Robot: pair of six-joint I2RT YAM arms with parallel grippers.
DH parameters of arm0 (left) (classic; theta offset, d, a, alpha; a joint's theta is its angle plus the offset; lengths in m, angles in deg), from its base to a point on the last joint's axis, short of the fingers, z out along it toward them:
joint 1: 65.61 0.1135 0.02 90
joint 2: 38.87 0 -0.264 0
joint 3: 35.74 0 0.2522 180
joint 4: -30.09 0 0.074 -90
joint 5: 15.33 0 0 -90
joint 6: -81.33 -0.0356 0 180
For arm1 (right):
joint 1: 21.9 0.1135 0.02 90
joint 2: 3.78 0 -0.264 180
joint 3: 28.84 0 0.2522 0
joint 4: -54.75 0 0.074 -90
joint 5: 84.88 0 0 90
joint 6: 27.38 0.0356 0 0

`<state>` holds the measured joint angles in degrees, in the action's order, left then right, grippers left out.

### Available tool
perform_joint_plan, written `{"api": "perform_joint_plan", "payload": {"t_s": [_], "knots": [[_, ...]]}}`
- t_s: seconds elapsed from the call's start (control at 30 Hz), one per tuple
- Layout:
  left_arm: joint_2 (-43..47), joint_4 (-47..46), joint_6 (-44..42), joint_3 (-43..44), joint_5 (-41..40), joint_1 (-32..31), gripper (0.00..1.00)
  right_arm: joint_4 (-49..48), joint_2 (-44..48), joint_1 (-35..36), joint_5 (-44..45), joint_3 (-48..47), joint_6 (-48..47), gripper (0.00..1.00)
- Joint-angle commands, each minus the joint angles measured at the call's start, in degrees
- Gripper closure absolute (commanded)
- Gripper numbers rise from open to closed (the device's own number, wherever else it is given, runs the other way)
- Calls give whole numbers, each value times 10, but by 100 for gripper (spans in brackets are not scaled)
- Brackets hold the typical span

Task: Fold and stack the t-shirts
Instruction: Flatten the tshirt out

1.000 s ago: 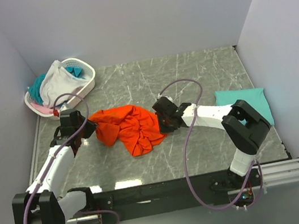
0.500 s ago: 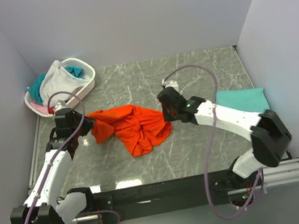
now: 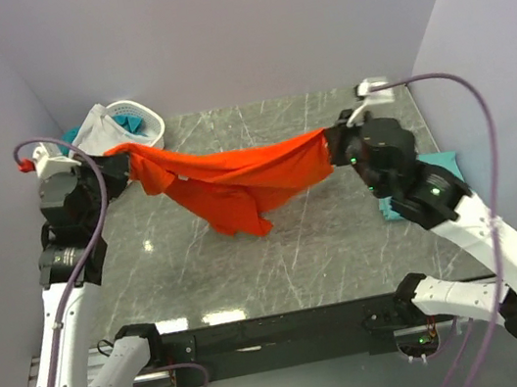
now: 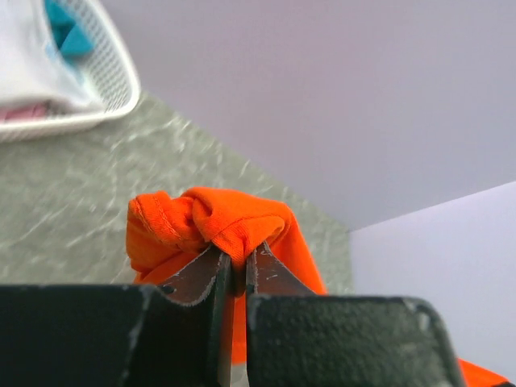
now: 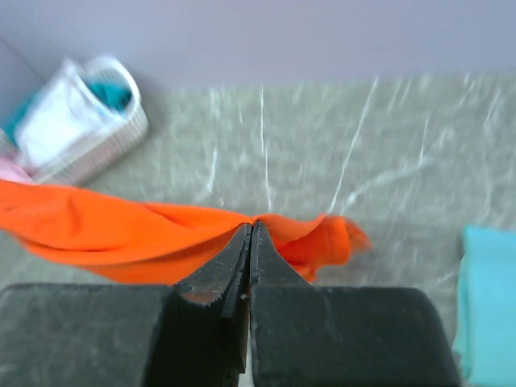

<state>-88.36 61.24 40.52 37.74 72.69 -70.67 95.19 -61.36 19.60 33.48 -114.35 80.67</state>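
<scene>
1. The grey marbled table is my work surface, and the cloth has to end up lying flat on it.
2. The orange t-shirt is off the table, strung in the air between my two arms. Its upper edge is pulled fairly taut from left to right. The middle sags toward me in a bunched, twisted fold, and I cannot tell whether the lowest part brushes the marble.
3. The white basket sits at the far left corner, holding a white garment with bits of teal beside it. I take these as waiting their turn.
4. The teal t-shirt lies folded near the table's right edge, half hidden by my right arm from above. I read it as the start of the stack.
5. The left gripper is pinched narrow on a bunched corner of the orange shirt. The right gripper has its fingers almost meeting, with the opposite edge clamped between them.
6. I judge this to be the spreading step, before any fold. Next I would lower both hands together under tension, letting the hanging part land first. The twist may need a shake or a re-grip.
</scene>
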Motion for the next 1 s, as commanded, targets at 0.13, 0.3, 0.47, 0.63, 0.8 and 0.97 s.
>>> {"api": "perform_joint_plan", "payload": {"t_s": [0.13, 0.3, 0.47, 0.63, 0.8, 0.97], "knots": [[47, -15, -12, 85, -1, 2, 100, -10, 85, -7, 9, -89, -77, 100], [53, -38, -18, 97, 15, 2, 100, -3, 103, -7, -2, -110, -107, 100], [7, -46, -34, 122, 21, 2, 99, -28, 85, -23, 13, -108, -136, 100], [-122, -71, -64, 166, 32, 2, 99, -58, 34, -157, -99, -82, -109, 100], [-255, -130, -104, 250, 71, 3, 100, -94, -52, -275, -262, -109, -107, 100], [-402, -123, -131, 439, 151, 3, 100, -97, -132, -310, -298, -199, -131, 100]]}}
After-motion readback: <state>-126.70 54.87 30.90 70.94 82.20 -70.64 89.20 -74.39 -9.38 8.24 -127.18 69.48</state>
